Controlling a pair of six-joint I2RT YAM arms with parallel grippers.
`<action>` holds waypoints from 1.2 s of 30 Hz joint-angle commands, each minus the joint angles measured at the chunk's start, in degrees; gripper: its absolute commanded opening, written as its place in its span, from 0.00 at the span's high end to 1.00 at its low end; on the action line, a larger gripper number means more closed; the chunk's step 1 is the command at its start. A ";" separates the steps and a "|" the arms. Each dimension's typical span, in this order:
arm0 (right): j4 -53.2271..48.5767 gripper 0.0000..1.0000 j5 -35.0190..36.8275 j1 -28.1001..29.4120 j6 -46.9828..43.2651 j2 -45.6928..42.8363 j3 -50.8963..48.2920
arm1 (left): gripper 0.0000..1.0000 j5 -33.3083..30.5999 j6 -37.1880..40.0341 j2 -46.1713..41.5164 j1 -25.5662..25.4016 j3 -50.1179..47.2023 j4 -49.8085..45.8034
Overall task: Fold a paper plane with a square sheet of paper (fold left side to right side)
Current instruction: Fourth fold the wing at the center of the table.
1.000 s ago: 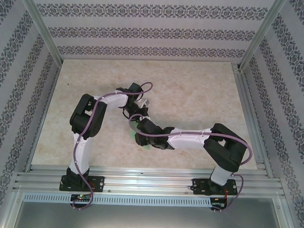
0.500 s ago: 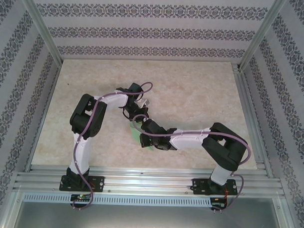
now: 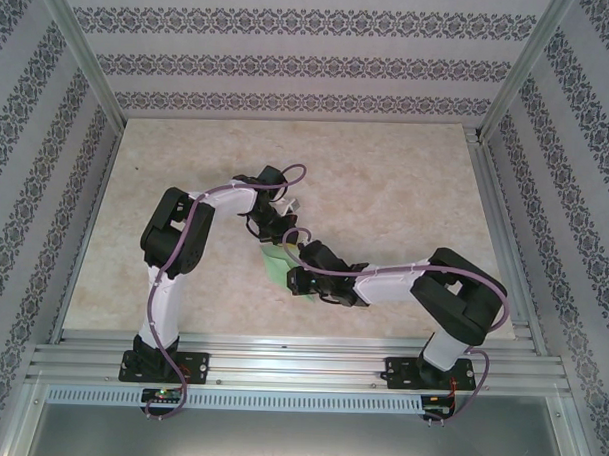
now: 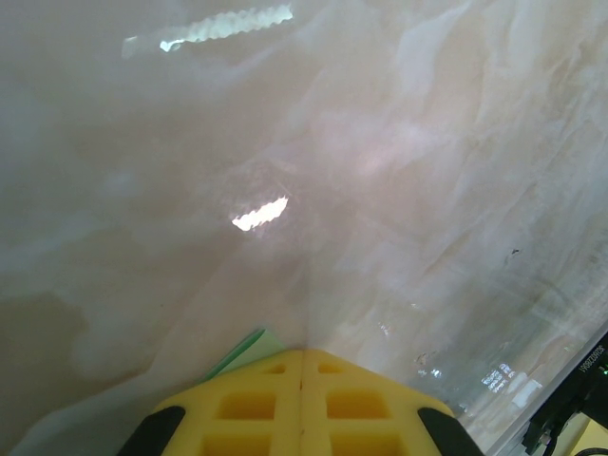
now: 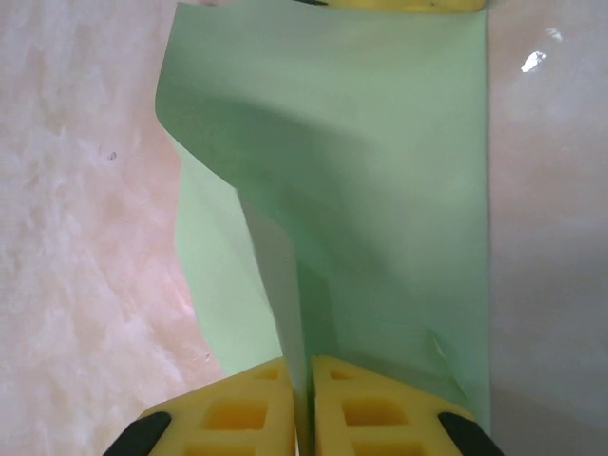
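Observation:
The square sheet of paper (image 5: 380,142), light mint green, lies on the marble tabletop as a narrow strip. Its left flap is lifted and curls up toward the camera. My right gripper (image 5: 306,361) is shut on the near edge of that raised flap, which runs up between the yellow fingers. From above, the sheet (image 3: 276,262) shows between the two wrists, with the right gripper (image 3: 291,276) at its near end. My left gripper (image 4: 304,351) is shut, tips down on the far edge, a green corner (image 4: 249,350) peeking out beside it. A paper plane is out of view.
The beige marble tabletop (image 3: 386,191) stretches wide behind and to both sides of the arms. Metal rails (image 3: 300,363) line the near edge and patterned walls enclose the other sides. A black cable and connector (image 4: 575,408) sit at the lower right of the left wrist view.
My right arm has drawn back to the right and its jaws have closed on the flap, so more green paper shows between the wrists. The left arm has stayed put.

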 commanded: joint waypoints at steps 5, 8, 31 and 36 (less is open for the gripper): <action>1.65 0.93 -2.14 -1.28 0.17 -2.34 -0.38 | 0.96 -6.56 2.30 3.77 -1.08 -0.99 -1.99; 2.89 0.94 -2.65 -1.40 1.02 -1.73 -1.05 | 0.95 -5.80 2.66 0.38 -0.61 -0.83 -2.26; 14.78 0.98 1.76 -1.31 10.53 -3.62 -9.19 | 0.91 -1.21 -21.63 -39.00 5.24 -40.07 29.47; 16.63 0.97 2.54 -1.40 11.94 -4.02 -10.51 | 0.93 -1.62 -26.10 -38.20 2.38 -43.16 35.39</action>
